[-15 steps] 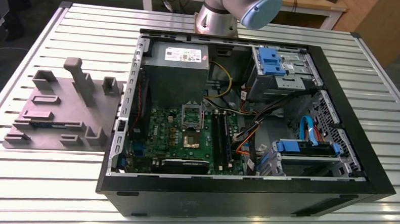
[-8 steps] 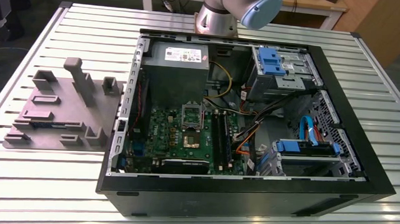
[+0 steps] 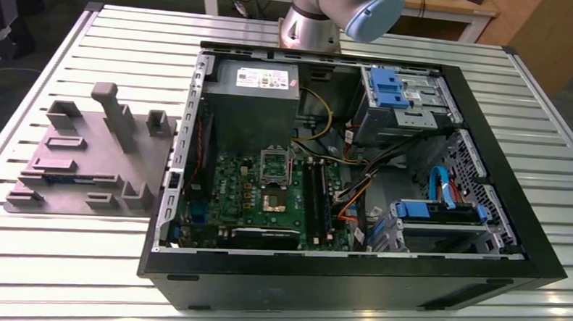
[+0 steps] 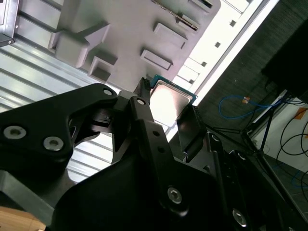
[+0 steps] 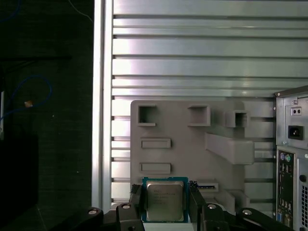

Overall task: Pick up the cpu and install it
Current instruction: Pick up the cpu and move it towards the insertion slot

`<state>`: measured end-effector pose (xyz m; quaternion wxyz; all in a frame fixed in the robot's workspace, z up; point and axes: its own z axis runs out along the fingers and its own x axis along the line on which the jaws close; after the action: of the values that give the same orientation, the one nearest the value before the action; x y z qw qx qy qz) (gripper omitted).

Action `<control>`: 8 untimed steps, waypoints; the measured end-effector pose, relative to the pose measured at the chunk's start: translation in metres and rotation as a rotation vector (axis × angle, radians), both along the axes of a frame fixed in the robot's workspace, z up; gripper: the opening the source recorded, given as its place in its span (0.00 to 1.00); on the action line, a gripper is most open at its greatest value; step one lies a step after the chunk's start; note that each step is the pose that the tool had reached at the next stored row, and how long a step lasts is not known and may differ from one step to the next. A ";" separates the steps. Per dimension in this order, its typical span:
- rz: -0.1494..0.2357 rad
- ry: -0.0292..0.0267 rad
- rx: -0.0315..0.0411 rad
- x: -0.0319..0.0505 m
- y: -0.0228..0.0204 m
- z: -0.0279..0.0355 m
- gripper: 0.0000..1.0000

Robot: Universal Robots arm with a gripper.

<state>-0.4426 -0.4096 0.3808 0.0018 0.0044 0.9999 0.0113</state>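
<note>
In the first wrist view we see the end effector (image 5: 165, 193) pinching the cpu (image 5: 164, 200) — a black finger (image 5: 137, 203) pressed to each of two opposite edges, the silvery top turned to the camera with a green rim round it. The cpu hangs in the air over one edge of the grey fixture (image 5: 192, 144), which lies flat on the slatted worktop (image 5: 192, 48) well below. The rear of the case (image 5: 291, 159) stands just beside the fixture. The second wrist view shows the same hold from another angle, the cpu clamped between both fingers with the fixture's pockets behind it. In the exterior view the case lies open on the worktop — motherboard (image 3: 265, 196) facing up — with the fixture at the exterior view's left and the arm (image 3: 321, 20) beyond the case.
</note>
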 end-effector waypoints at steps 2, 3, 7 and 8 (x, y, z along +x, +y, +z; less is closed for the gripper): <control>0.000 -0.0001 0.0001 0.0011 0.0000 0.0000 0.47; 0.000 0.0000 0.0000 0.0018 0.0000 0.0000 0.47; 0.000 -0.0001 0.0001 0.0031 0.0000 -0.0001 0.47; 0.000 0.0000 0.0001 0.0031 0.0000 0.0000 0.47</control>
<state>-0.4395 -0.4096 0.3807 0.0019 0.0044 0.9999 0.0113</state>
